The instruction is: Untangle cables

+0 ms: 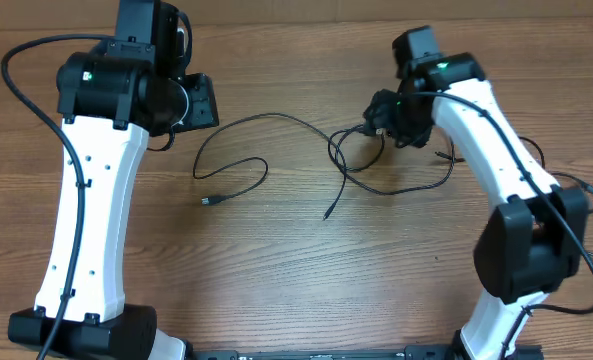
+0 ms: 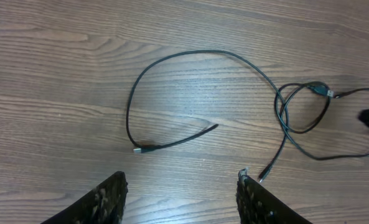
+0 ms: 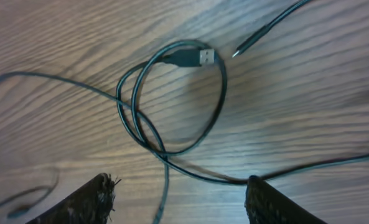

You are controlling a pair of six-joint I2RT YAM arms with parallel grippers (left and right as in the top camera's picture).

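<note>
The thin black flexible cables [image 1: 276,118] are lying on the brown wood-grain table [image 1: 276,290]. They are spreading from its middle toward the right edge, nearer the far edge than the near one.

On the left part, one strand is sweeping in an open arc and ending in a small plug [image 2: 140,149]. Nothing is crossing it there, so this portion is reading as freed.

The unresolved part is the doubled loop [image 3: 172,102] — two turns lying together, with a flat silver-tipped USB plug [image 3: 195,58] sitting at the loop's top. A further strand is crossing the turns; which one is passing above cannot be told. A loose pointed end [image 1: 327,214] is trailing toward the near edge.

The right gripper [image 3: 179,193] is hovering directly above the loop, its black fingers spread and holding nothing. The left gripper [image 2: 181,186] is hanging over the arc, toward the far-left corner, fingers likewise spread and empty.

Judged from this layout, the task is partly done — the loop's turns and crossings are awaiting separation.
</note>
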